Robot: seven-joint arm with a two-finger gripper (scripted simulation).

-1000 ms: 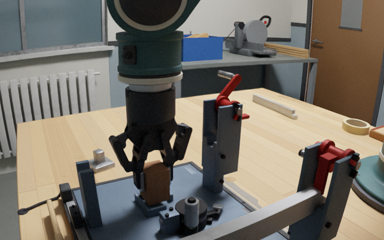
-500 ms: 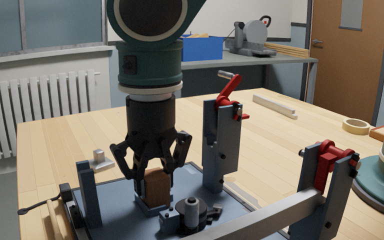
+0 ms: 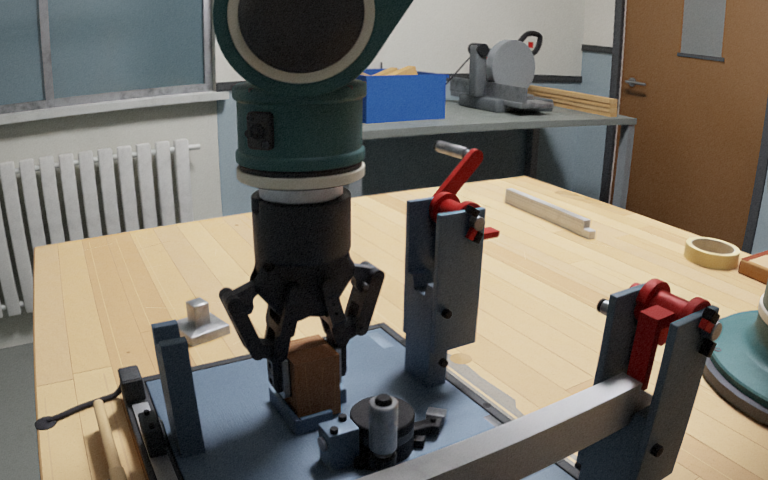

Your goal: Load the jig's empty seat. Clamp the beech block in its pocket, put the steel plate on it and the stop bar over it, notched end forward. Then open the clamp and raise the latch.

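Note:
The brown beech block point(image 3: 313, 375) stands upright in the pocket point(image 3: 303, 412) on the blue-grey jig base. My gripper point(image 3: 306, 362) comes down from above with its fingers closed on the block's two sides. The clamp point(image 3: 385, 431), a dark round body with a grey cylinder, sits just in front of the pocket. The red latch point(image 3: 457, 187) on the tall post point(image 3: 442, 283) is raised. A grey stop bar point(image 3: 512, 438) runs across the front to a second post with a red latch point(image 3: 660, 325). A small steel piece point(image 3: 201, 322) lies on the table behind the jig.
The short post point(image 3: 178, 388) stands left of the gripper, the tall post to its right. A notched stop bar and a tape roll point(image 3: 711, 252) lie far right. A teal robot base point(image 3: 742, 362) sits at the right edge.

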